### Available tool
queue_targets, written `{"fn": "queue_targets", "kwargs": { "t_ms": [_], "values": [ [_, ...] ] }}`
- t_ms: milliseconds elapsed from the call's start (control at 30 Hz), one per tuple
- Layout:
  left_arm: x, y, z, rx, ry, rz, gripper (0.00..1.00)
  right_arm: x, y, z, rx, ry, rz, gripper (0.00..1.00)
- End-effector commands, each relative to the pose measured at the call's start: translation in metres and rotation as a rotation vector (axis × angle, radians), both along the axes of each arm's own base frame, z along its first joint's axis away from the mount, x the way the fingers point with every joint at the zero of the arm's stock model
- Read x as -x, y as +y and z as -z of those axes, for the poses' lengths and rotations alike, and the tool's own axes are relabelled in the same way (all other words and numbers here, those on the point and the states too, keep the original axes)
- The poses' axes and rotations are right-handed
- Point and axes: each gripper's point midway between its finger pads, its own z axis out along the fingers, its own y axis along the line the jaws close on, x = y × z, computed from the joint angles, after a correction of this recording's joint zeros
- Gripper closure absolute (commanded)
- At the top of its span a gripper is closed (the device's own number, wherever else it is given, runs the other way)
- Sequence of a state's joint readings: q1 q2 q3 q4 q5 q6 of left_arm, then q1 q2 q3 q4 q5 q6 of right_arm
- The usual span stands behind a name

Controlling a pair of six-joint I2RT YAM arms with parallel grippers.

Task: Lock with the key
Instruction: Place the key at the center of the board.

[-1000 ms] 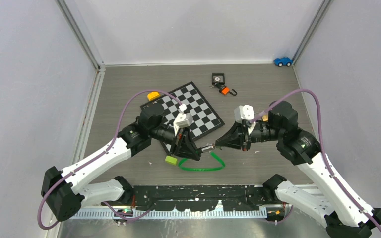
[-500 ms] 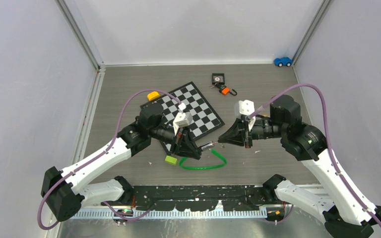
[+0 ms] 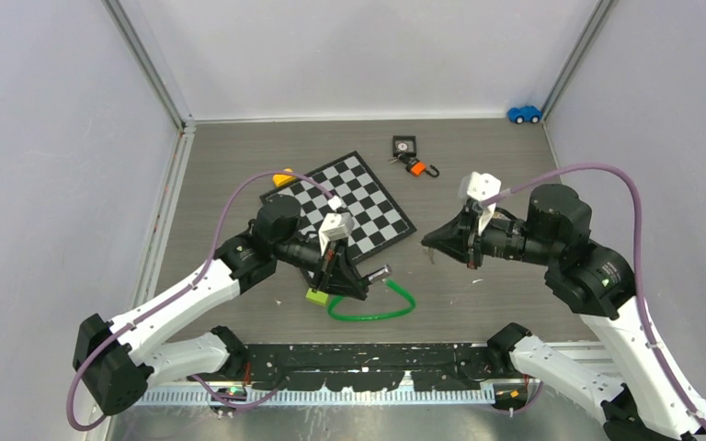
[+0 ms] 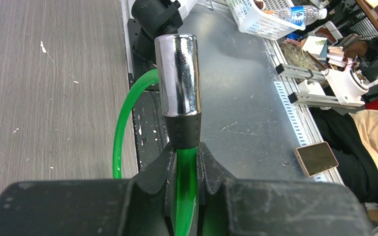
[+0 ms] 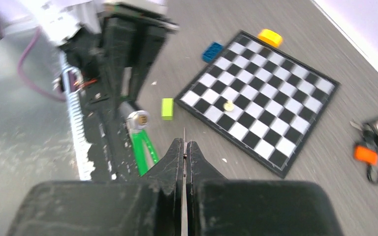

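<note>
Left tool (image 4: pixel 183 153) clamps green plastic-coated cable lock (image 4: pixel 120 129) behind its rigid, likely slippery chrome cylinder head (image 4: pixel 178 73); right tool (image 5: pixel 184 146), closed, pinches thin light metal key (image 5: pixel 184 134).

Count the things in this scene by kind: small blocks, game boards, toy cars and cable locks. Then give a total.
Blocks: 3, the yellow block, blue block and green block
Boards: 1, the chessboard
Cars: 1, the toy car
Locks: 1, the cable lock
Total: 6
</note>
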State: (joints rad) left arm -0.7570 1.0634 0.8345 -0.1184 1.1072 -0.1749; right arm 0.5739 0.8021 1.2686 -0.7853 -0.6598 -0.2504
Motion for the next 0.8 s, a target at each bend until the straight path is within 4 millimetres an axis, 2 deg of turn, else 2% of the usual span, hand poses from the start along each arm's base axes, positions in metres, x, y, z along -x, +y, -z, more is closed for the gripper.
{"fn": "queue_targets", "kwargs": {
  "t_ms": [0, 167, 333, 467, 600, 767],
  "values": [
    [-0.005, 0.000, -0.015, 0.051, -0.069, -0.037, 1.00, -0.063, -0.024, 0.010, -0.085, 0.142, 0.468, 1.00],
    [-0.023, -0.004, -0.011, 0.020, -0.069, -0.147, 1.00, -0.099, -0.054, 0.053, -0.105, 0.331, 0.852, 1.00],
    [-0.057, -0.009, -0.005, -0.020, -0.054, -0.346, 1.00, -0.106, -0.078, 0.109, -0.063, 0.509, 1.121, 0.99],
    [-0.072, -0.022, -0.002, -0.009, -0.007, -0.378, 1.00, -0.103, -0.079, 0.165, -0.024, 0.640, 1.219, 0.96],
    [-0.087, -0.032, 0.003, -0.024, -0.004, -0.423, 1.00, -0.105, -0.092, 0.215, 0.032, 0.663, 1.322, 0.92],
    [-0.110, -0.039, 0.010, -0.045, -0.041, -0.519, 1.00, -0.105, -0.105, 0.253, 0.061, 0.697, 1.405, 0.80]
  ]
}}
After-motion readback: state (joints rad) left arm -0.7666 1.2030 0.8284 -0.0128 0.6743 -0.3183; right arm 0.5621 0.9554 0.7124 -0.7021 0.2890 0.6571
